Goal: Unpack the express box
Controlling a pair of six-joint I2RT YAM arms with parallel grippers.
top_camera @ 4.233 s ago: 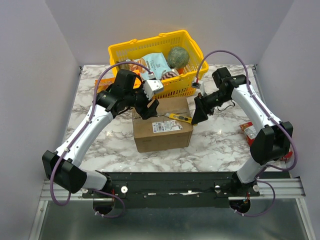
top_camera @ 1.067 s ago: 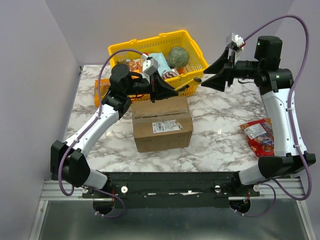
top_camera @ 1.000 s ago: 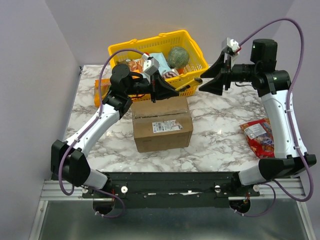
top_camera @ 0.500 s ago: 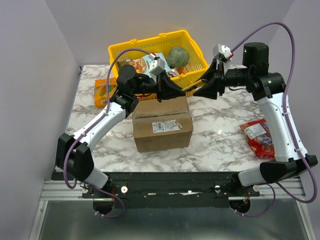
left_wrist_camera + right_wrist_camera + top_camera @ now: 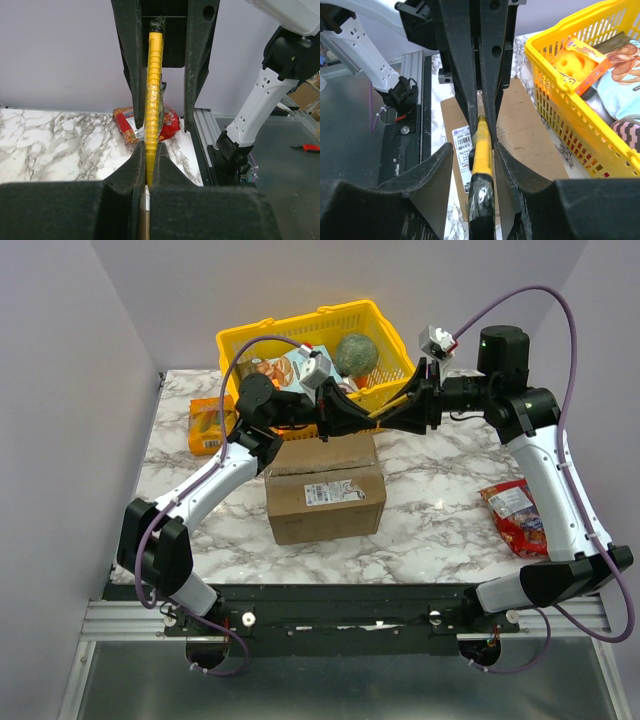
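The express box (image 5: 325, 490) is a shut brown carton with a white label (image 5: 460, 145), standing mid-table. Above its far edge my left gripper (image 5: 362, 418) is shut on a yellow utility knife (image 5: 152, 95), held level and pointing right. My right gripper (image 5: 398, 410) faces it from the right. The right fingers (image 5: 442, 165) straddle the knife's black-wrapped end (image 5: 481, 200), with a gap showing on each side. In the left wrist view my left gripper (image 5: 148, 167) pinches the knife, and the right fingers (image 5: 128, 60) flank it further out.
A yellow basket (image 5: 232, 341) full of snack packets and a green ball stands at the back. A small orange snack box (image 5: 210, 425) lies at the left. A red snack packet (image 5: 517, 512) lies at the right near the table edge.
My right arm has swung left to the knife, and its jaws have narrowed around the knife's free end. My left gripper has closed on the knife, which my right gripper had lifted.
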